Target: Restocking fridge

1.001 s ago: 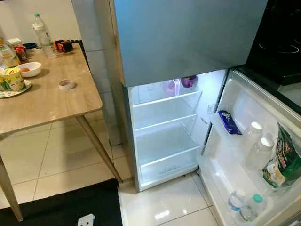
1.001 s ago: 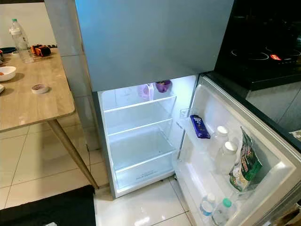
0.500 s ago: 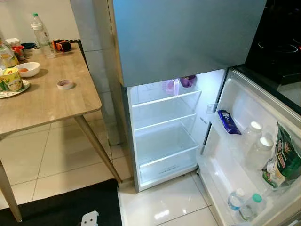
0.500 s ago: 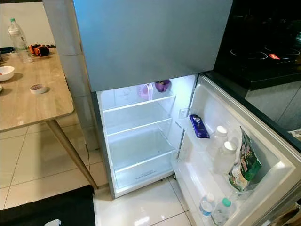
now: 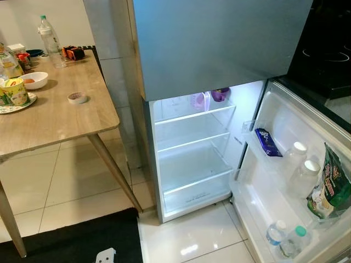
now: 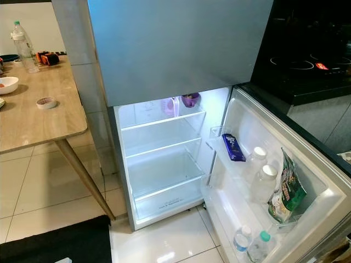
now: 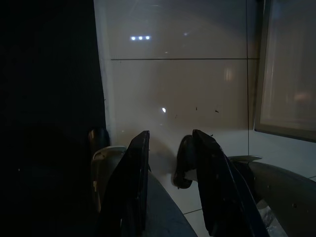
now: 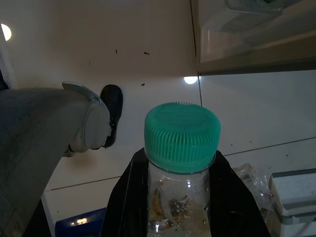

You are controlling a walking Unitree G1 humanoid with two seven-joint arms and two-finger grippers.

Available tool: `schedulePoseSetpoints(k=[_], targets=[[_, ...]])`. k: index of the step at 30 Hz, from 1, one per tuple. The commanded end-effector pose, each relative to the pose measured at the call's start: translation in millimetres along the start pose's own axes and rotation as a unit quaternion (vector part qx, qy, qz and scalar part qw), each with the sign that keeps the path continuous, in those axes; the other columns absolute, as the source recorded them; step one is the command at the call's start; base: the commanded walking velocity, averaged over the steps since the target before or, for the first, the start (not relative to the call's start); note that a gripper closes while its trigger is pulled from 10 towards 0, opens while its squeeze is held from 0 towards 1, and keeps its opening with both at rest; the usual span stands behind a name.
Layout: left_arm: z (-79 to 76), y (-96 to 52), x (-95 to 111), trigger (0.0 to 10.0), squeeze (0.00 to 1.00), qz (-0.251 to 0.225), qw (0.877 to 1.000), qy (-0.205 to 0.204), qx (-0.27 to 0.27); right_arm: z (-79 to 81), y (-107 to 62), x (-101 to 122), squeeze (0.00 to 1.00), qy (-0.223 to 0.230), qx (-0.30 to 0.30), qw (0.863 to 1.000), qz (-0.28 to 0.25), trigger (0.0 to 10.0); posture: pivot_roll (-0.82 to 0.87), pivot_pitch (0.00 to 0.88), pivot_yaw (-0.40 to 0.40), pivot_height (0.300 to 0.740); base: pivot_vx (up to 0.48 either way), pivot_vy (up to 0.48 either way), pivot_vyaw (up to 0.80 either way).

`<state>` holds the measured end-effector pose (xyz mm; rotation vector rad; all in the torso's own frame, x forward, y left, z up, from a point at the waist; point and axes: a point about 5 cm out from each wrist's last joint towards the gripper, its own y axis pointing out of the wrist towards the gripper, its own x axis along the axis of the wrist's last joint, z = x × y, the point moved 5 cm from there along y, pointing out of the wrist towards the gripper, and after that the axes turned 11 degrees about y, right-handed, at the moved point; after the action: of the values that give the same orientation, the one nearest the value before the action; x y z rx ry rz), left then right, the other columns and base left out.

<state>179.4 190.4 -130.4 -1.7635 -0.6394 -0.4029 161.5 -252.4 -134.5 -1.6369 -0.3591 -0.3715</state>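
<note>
The fridge (image 5: pixel 192 159) stands with its lower compartment lit and its door (image 5: pixel 277 118) swung out to the right. A purple cup (image 5: pixel 221 94) and a pink cup (image 5: pixel 198 101) sit on the top shelf; the lower shelves are bare. The door racks hold a blue packet (image 5: pixel 269 142), two white-capped bottles (image 5: pixel 299 159), a green snack bag (image 5: pixel 332 186) and two small bottles (image 5: pixel 285 238) at the bottom. My right gripper (image 8: pixel 178 165) is shut on a clear bottle with a green cap (image 8: pixel 181 136), above the floor. My left gripper (image 7: pixel 170 133) hangs open, nothing between its fingers.
A wooden table (image 5: pixel 55 120) at the left carries a water bottle (image 5: pixel 48 41), a bowl (image 5: pixel 34 80), a tape roll (image 5: pixel 78 98) and a noodle cup (image 5: pixel 15 91). A black mat (image 5: pixel 71 241) lies on the tiles. A dark cooktop counter (image 5: pixel 329 49) stands behind the door.
The head view sways slightly; nothing in the fridge or on the table has moved.
</note>
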Motion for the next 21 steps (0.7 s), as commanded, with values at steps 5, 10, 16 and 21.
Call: schedulePoseSetpoints(k=[5, 10, 16, 21], targets=[[-4.4, 0.9, -3.3, 10.0, 0.00, 0.007, 1.000, 0.003, -0.008, 2.6, 0.2, -2.9, 0.00, -0.003, 0.001, 1.000, 0.006, 10.0, -0.07, 0.000, 0.004, 0.734, 0.000, 0.000, 0.00], [-4.3, 0.9, -3.2, 10.0, 0.00, 0.008, 1.000, 0.004, -0.008, 2.4, 0.2, -2.9, 0.00, -0.003, 0.000, 1.000, 0.006, 10.0, -0.08, 0.000, 0.006, 0.734, 0.000, 0.000, 0.00], [-4.2, 1.1, -1.9, 10.0, 0.00, 0.007, 1.000, 0.005, -0.009, 2.4, 0.3, -2.4, 0.00, -0.003, 0.000, 1.000, 0.005, 10.0, -0.08, 0.000, 0.006, 0.734, 0.000, 0.000, 0.00], [-3.7, 1.1, -1.2, 10.0, 0.00, 0.007, 1.000, 0.006, -0.008, 2.6, 0.3, -2.2, 0.00, -0.003, 0.000, 1.000, 0.005, 10.0, -0.08, 0.000, 0.008, 0.734, 0.000, 0.000, 0.00]])
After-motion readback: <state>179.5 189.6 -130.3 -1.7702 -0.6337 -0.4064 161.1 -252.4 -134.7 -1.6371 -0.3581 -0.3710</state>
